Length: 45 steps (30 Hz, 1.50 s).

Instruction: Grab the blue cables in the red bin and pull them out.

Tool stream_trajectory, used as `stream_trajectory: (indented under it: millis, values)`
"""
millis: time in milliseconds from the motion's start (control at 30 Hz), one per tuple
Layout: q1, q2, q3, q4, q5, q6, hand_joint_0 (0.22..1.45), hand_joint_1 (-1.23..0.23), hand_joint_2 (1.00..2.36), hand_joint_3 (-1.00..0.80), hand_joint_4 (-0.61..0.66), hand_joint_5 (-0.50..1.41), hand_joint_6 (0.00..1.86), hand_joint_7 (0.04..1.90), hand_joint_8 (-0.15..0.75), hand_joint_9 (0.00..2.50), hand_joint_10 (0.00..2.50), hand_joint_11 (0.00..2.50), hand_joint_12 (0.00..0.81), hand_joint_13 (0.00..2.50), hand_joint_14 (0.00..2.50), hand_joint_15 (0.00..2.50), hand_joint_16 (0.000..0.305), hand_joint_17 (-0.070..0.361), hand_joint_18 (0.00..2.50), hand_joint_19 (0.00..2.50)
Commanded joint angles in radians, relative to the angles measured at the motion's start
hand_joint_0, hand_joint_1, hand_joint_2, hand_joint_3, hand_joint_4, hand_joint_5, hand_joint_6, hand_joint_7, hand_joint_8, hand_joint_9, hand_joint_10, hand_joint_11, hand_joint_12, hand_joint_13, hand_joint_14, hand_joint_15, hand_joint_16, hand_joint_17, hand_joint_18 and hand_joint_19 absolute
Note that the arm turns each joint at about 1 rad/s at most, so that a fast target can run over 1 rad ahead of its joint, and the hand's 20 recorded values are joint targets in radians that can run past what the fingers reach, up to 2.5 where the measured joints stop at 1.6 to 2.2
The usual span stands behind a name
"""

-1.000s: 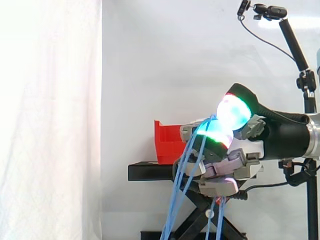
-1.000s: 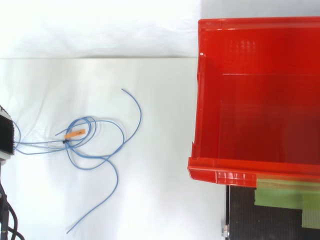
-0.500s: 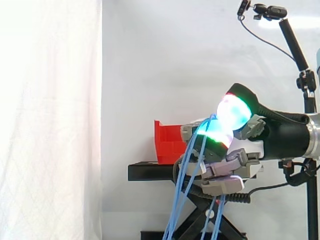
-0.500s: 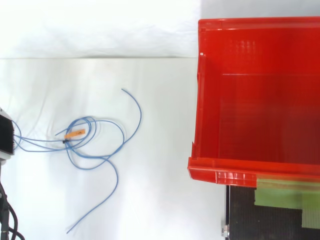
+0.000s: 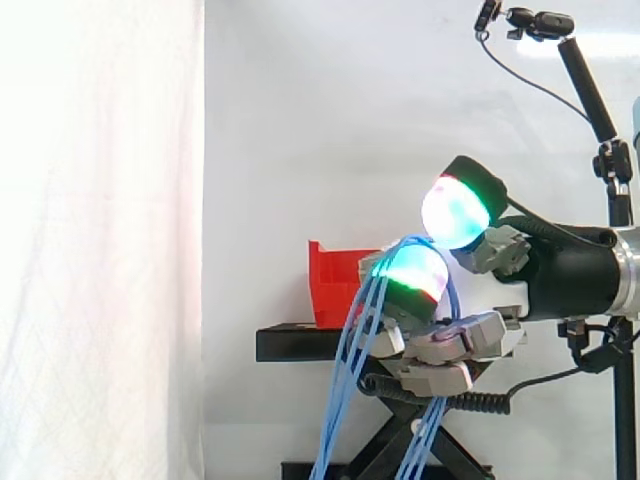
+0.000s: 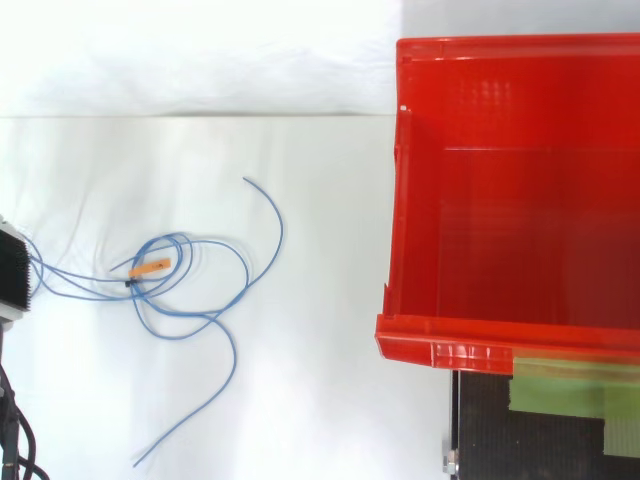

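In the side view the red bin [image 5: 333, 285] is half hidden behind the hand [image 5: 508, 292], and the blue cables [image 5: 343, 392] run off the bottom edge. Thin and looped, they lie outside the bin at its nine o'clock on a white sheet [image 6: 320, 400], an orange tag [image 6: 150, 267] among them. Curled fingers hook them, with the thumb raised above.

Robot lab: white curtain [image 5: 100, 240], boom-mounted camera [image 5: 541, 22], black stand [image 5: 300, 345].

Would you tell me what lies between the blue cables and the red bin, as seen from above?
Nothing lies there. In the top view, only bare white surface separates the blue cables from the red bin, and they do not touch.
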Motion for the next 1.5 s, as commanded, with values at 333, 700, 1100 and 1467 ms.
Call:
stream_trajectory:
  millis: [333,700,1100,1467]
  values:
    - [0.001,-0.001,-0.001,0.001,-0.002,-0.006,0.61,-0.68,1.0,-1.0,0.17,0.59,0.63,0.5,0.309,0.86,0.02,0.92,0.394,1.2,0.87,1.27,0.063,0.142,0.97,1.06]
    - [0.001,0.001,0.001,0.004,-0.002,-0.006,0.6,-0.65,1.0,-1.0,0.18,0.76,0.59,0.6,0.318,0.98,0.02,0.99,0.396,1.23,0.95,1.27,0.063,0.142,1.0,1.08]
    - [0.003,0.001,0.001,0.004,-0.002,-0.01,0.66,-0.7,1.0,-1.0,0.14,0.86,0.48,0.71,0.295,1.01,0.02,0.98,0.364,1.23,0.78,1.38,0.056,0.126,0.97,1.1]
    - [0.006,0.001,0.001,0.004,0.0,-0.009,0.82,-0.86,1.0,-1.0,0.13,0.75,0.53,0.68,0.262,0.95,0.02,0.99,0.32,1.22,0.55,1.55,0.046,0.104,0.9,1.14]
